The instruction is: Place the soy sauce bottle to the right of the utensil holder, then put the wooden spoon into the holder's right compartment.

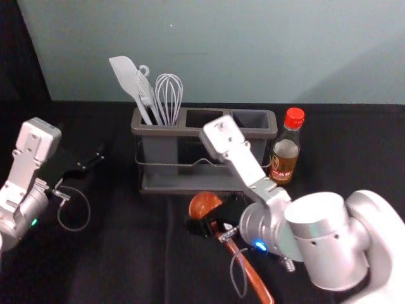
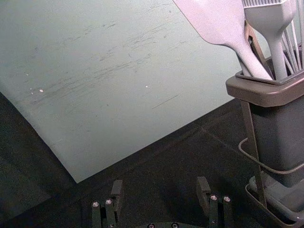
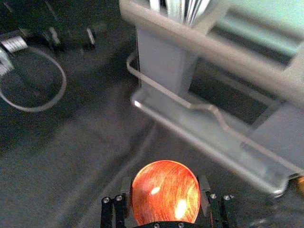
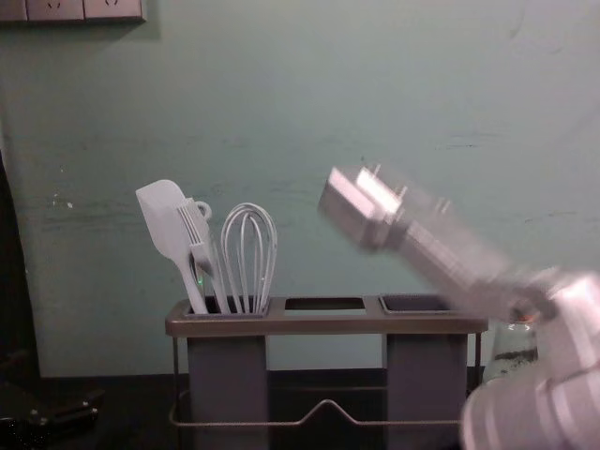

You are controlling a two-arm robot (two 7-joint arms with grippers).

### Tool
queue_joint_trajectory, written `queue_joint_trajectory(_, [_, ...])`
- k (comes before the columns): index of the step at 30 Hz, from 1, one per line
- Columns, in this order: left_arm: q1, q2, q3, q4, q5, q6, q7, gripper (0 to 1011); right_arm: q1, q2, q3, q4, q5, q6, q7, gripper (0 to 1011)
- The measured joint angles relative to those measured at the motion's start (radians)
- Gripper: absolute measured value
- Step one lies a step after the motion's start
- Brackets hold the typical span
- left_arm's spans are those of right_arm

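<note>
Right gripper [image 3: 165,186]: jaws wide, astride the wooden spoon [image 1: 256,280] at the bowl end; firm contact, can't tell. Soy sauce bottle [image 1: 285,155] stands ahead and right of them, just beside the utensil holder [image 1: 161,130]. I'd check for slip, then lift clear of the rim before heading for the right compartment [image 1: 253,118], handle down. Left gripper [image 2: 160,186] idles left of the holder, jaws spread, nothing between.
</note>
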Motion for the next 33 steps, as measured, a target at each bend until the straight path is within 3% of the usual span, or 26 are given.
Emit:
queue_joint_trajectory(10, [0.000,0.000,0.000,0.000,0.000,0.000,0.000,1000,-0.121,0.071,0.020,-0.184,-0.040,-0.173,-0.016,838])
queue_joint_trajectory(17, [0.000,0.000,0.000,0.000,0.000,0.000,0.000,1000,-0.224,0.103,0.056,-0.249,-0.057,-0.348,-0.054,837])
queue_joint_trajectory(19, [0.000,0.000,0.000,0.000,0.000,0.000,0.000,1000,-0.266,0.110,0.081,-0.264,-0.053,-0.433,-0.068,838])
queue_joint_trajectory(21, [0.000,0.000,0.000,0.000,0.000,0.000,0.000,1000,-0.304,0.115,0.108,-0.276,-0.040,-0.519,-0.078,838])
queue_joint_trajectory(26, [0.000,0.000,0.000,0.000,0.000,0.000,0.000,1000,-0.364,0.121,0.158,-0.290,-0.009,-0.663,-0.083,838])
queue_joint_trajectory(28, [0.000,0.000,0.000,0.000,0.000,0.000,0.000,1000,-0.392,0.126,0.186,-0.291,0.023,-0.751,-0.081,838])
queue_joint_trajectory(33, [0.000,0.000,0.000,0.000,0.000,0.000,0.000,1000,-0.426,0.138,0.219,-0.276,0.079,-0.908,-0.078,837])
